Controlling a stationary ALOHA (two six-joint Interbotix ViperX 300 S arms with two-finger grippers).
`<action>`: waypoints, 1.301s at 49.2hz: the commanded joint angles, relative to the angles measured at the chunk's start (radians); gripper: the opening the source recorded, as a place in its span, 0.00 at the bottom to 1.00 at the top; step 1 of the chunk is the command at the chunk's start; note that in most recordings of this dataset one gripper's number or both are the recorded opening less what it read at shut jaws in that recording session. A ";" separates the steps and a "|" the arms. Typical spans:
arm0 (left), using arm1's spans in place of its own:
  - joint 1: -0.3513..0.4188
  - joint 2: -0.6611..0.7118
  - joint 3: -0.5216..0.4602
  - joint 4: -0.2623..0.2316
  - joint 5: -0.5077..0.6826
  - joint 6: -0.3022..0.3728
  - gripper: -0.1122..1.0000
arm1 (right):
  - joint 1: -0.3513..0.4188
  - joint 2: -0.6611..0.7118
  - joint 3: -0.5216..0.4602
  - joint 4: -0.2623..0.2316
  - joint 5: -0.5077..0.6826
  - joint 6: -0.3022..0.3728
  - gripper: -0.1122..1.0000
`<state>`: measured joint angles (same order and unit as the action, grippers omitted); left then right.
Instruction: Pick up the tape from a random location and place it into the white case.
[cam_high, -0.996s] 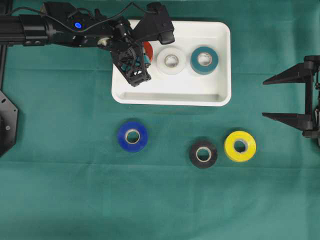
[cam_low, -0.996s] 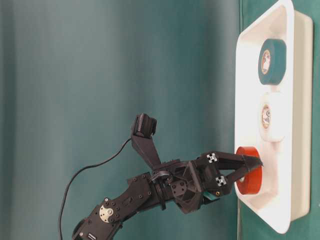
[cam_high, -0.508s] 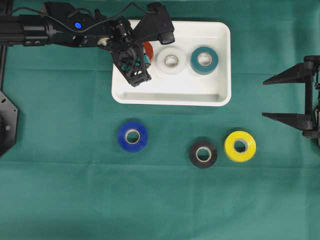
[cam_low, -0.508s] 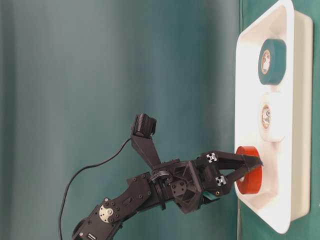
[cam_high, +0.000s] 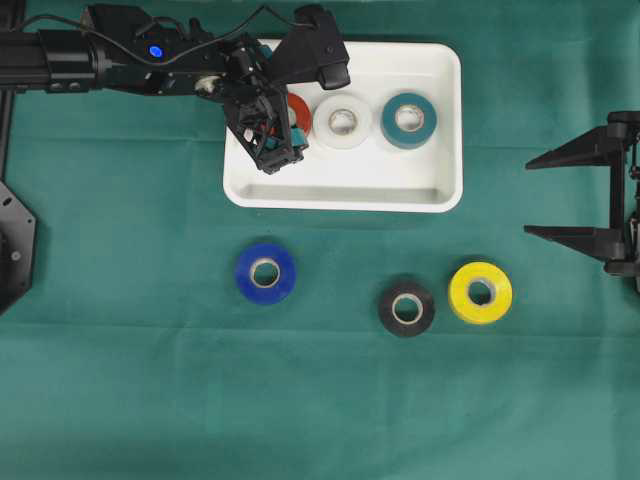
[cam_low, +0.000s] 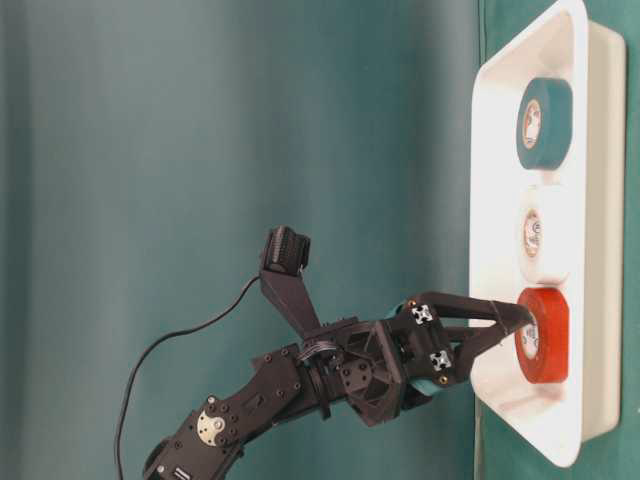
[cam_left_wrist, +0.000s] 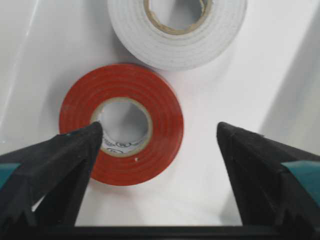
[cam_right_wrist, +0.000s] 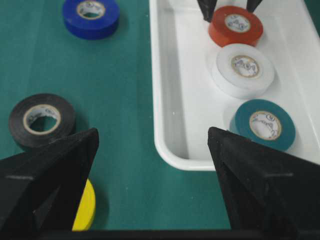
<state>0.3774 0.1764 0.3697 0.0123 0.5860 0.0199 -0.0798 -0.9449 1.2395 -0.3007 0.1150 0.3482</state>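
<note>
A red tape (cam_high: 299, 106) lies flat on the floor of the white case (cam_high: 345, 200), at its left end beside a white tape (cam_high: 342, 120) and a teal tape (cam_high: 408, 120). My left gripper (cam_left_wrist: 160, 129) hangs open just above the red tape (cam_left_wrist: 165, 120), holding nothing. One fingertip (cam_left_wrist: 85, 145) is over the roll's core and the other stands out over bare case floor. At table level the fingers (cam_low: 470, 305) reach to the red tape (cam_low: 545, 340). My right gripper (cam_high: 529, 197) stands open and empty at the right edge, off the case.
On the green cloth in front of the case lie a blue tape (cam_high: 265, 272), a black tape (cam_high: 406, 307) and a yellow tape (cam_high: 480, 292). The left arm (cam_high: 120, 55) stretches along the back left. The case's front third (cam_right_wrist: 190, 100) holds no rolls.
My left gripper has opened and let go of the red tape, which has dropped flat onto the case floor. The right arm has not moved.
</note>
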 joint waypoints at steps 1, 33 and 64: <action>-0.002 -0.049 -0.009 -0.002 0.003 0.000 0.97 | -0.002 0.009 -0.017 -0.003 -0.005 0.002 0.87; -0.006 -0.295 -0.017 0.002 0.078 0.044 0.97 | -0.002 0.009 -0.031 -0.003 0.003 0.003 0.87; -0.273 -0.388 0.081 0.000 -0.098 0.064 0.97 | -0.002 0.009 -0.040 -0.003 0.002 0.006 0.87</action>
<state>0.1381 -0.1718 0.4479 0.0123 0.5246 0.0874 -0.0798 -0.9449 1.2257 -0.3022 0.1212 0.3528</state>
